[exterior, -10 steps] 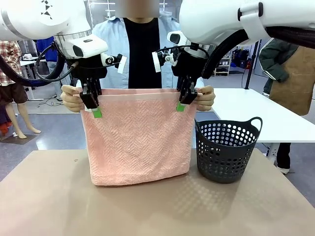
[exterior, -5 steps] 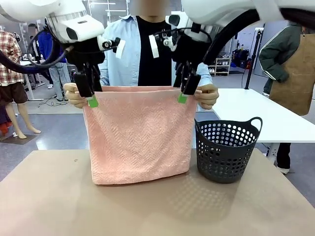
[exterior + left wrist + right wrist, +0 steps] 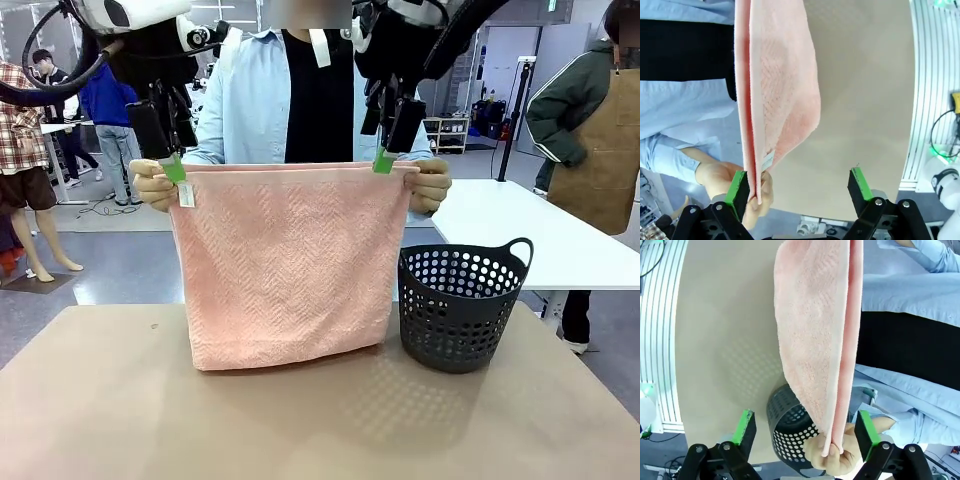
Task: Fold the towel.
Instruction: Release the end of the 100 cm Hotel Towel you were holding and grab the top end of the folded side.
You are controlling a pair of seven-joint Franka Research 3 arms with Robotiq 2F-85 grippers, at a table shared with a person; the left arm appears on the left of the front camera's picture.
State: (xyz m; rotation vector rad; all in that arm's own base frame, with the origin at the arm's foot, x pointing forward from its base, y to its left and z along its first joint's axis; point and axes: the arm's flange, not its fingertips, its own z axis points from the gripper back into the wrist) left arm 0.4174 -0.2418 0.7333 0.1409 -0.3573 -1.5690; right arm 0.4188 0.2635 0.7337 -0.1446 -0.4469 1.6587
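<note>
Item: towel (image 3: pixel 285 265), salmon-pink, doubled into two layers, hanging upright over the far half of the counter (image 3: pixel 320 430)

Holder: the person's hands, one (image 3: pixel 150 188) on each top corner, the other (image 3: pixel 430 185) on the robot's right side; white tag (image 3: pixel 186 193) just under the left corner

Change: left pincer (image 3: pixel 799 184) and right pincer (image 3: pixel 805 429) were level with the top band a second ago; both have risen to the top edge, and the towel has stayed at about the same height

Pincer state: both released, jaws spread wide; each top corner lies beside one green pad, nothing clamped

Meaning for the task: the cloth seems already halved; the corners look offered for a hand-over, and a grasp on each is the likely next need

Edges: top edge taut and level; bottom edge at or just above the counter, contact cannot be told; side edges hang straight

Room: dark basket (image 3: pixel 460 305) stands just beside the towel's right edge, so little margin there; the near counter and the left side lie open for laying the cloth down
</note>
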